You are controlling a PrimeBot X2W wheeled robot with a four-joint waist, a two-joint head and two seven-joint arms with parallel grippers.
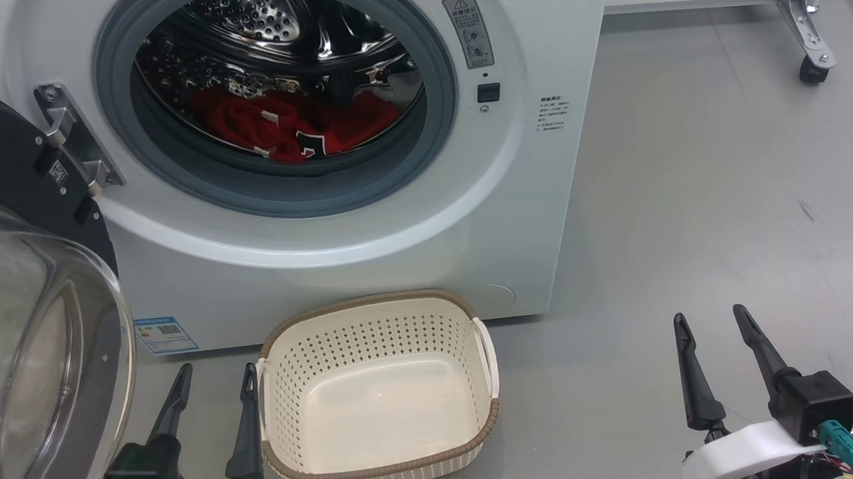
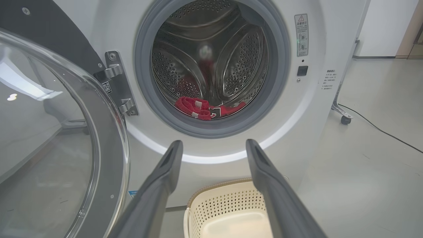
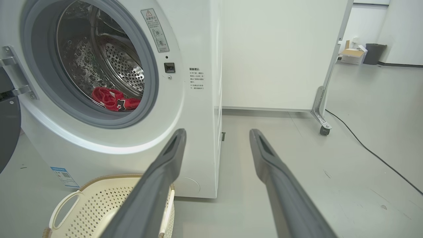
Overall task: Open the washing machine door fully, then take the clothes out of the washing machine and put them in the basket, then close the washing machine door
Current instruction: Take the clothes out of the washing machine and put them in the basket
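The white washing machine (image 1: 535, 71) stands with its round black door (image 1: 14, 325) swung wide to the left, the glass bowl bulging toward me. Red clothes (image 1: 288, 125) with white trim lie at the bottom of the steel drum, also seen as clothes (image 2: 205, 109) and clothes (image 3: 114, 99). The cream basket (image 1: 383, 456) sits empty on the floor in front of the machine. My left gripper (image 1: 215, 378) is open beside the basket's left handle. My right gripper (image 1: 711, 324) is open over the floor, well right of the basket. Both hold nothing.
Grey floor (image 1: 734, 185) stretches to the right of the machine. A white panel on a metal caster leg (image 1: 812, 64) stands at the back right, with a black cable (image 3: 380, 155) running along the floor. A cardboard box and dark bin (image 3: 375, 53) sit far off.
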